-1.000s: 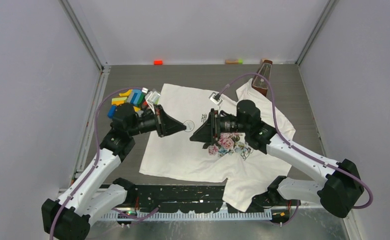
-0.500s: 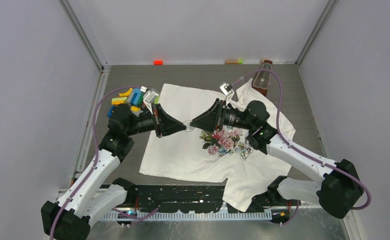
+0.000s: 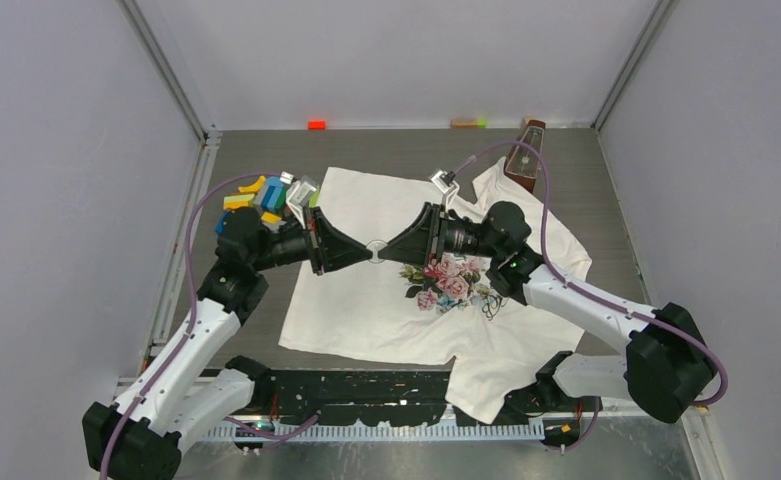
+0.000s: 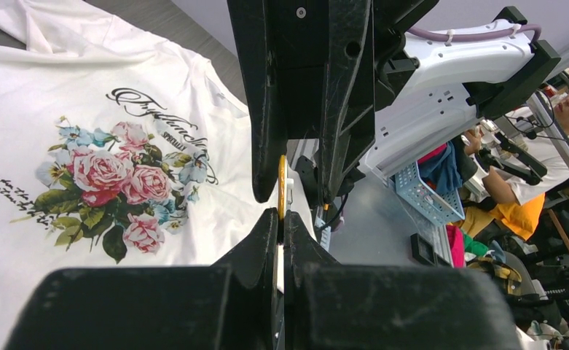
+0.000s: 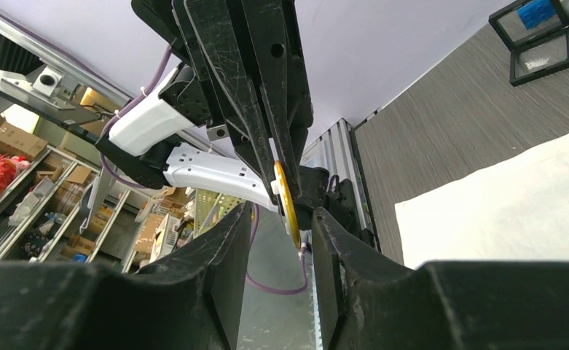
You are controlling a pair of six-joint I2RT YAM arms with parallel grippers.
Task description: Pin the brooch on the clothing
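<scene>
Above the white rose-printed T-shirt (image 3: pixel 366 310) spread mid-table, my left pincer (image 4: pixel 280 219) is clamped on the small round gold-rimmed brooch (image 4: pixel 282 186); my right pincer (image 5: pixel 280 215), part-open, straddles it; a handover, I judge; next, the right must close squarely before the left lets go.

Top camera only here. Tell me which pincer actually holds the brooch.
Observer: The left pincer. Its wrist camera shows its fingers shut on the gold brooch, seen edge-on.
Operator: Report the right pincer.
Observer: The right pincer is open. Its wrist camera shows a gap between its fingers, with the brooch's rim inside that gap.
Operator: Check contact with the shirt.
Observer: None visible. The right wrist view shows the brooch in mid-air, with the shirt lying apart, off to one side.
</scene>
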